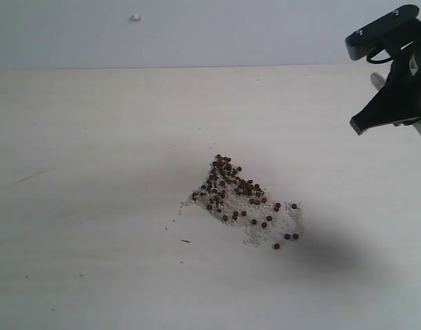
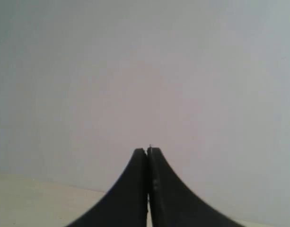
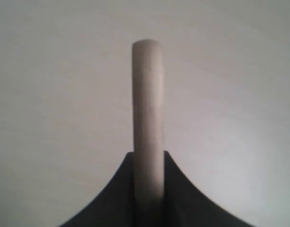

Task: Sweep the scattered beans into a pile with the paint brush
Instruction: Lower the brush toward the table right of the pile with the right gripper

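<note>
Black left gripper (image 2: 148, 152), seen only in its wrist view: the two fingers are pressed flat together with nothing between them, tips up against a plain grey wall (image 2: 145, 71), and a strip of pale wooden table (image 2: 36, 198) shows below. In the exterior view the left part of the table is bare light wood with a faint scratch. At mid-table sit the tiny round reddish-brown beans (image 1: 227, 185), most packed into a loose pile (image 1: 222, 177) that is densest at its upper-left end and thins toward the lower right. Fine whitish crumbs (image 1: 265, 228) spread under and beside them. A few single beans lie just off the lower right edge of the crumbs, apart from the cluster. A soft shadow falls on the table right of that. Black right gripper (image 3: 147, 163) hangs at the upper right of the exterior view, well apart from the beans and above the table. Its fingers are clamped on the pale cream, round-ended handle of the paint brush (image 3: 146, 99). Bristles not visible.
</note>
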Controlling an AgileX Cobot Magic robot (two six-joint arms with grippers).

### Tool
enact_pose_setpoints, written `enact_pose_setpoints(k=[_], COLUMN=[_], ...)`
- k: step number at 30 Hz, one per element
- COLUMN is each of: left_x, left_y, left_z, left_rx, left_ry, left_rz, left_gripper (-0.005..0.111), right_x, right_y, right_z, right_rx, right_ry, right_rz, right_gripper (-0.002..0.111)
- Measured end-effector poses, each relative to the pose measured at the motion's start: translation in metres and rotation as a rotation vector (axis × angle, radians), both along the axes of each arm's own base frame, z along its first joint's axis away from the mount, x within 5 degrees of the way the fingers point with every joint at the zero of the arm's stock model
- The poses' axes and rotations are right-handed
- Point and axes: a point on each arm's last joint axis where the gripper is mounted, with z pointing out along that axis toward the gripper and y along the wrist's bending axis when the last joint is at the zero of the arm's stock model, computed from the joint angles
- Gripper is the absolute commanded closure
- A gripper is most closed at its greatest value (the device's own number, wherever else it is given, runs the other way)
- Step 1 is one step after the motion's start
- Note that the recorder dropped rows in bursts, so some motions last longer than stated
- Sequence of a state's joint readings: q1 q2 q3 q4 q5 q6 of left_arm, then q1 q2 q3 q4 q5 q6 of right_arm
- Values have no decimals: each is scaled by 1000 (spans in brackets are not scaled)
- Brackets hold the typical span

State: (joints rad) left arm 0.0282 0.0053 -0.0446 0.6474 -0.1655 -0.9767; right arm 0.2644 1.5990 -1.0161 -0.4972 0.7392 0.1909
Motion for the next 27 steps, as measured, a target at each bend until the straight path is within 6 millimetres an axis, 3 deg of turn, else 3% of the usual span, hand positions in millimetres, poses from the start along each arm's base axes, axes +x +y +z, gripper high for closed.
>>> enact_pose_setpoints(k=[2, 6, 10, 14, 20, 27], left_x=[0, 0, 0, 0, 0, 0], left_y=[0, 0, 0, 0, 0, 0], left_z=[0, 0, 0, 0, 0, 0], left_rx=[0, 0, 0, 0, 0, 0], left_ry=[0, 0, 0, 0, 0, 0], left_rz=[0, 0, 0, 0, 0, 0], left_gripper=[107, 107, 107, 107, 107, 107], right_x=[1, -2, -13, -31, -68, -102], right_y=[6, 17, 28, 28, 0, -17], right_z=[-4, -2, 0, -12, -36, -53], right_rx=[72, 326, 608, 799, 782, 690], right_ry=[-21, -273, -480, -625, -871, -968], right_rz=[10, -9, -5, -21, -167, -158], right_gripper=[108, 108, 108, 108, 108, 108])
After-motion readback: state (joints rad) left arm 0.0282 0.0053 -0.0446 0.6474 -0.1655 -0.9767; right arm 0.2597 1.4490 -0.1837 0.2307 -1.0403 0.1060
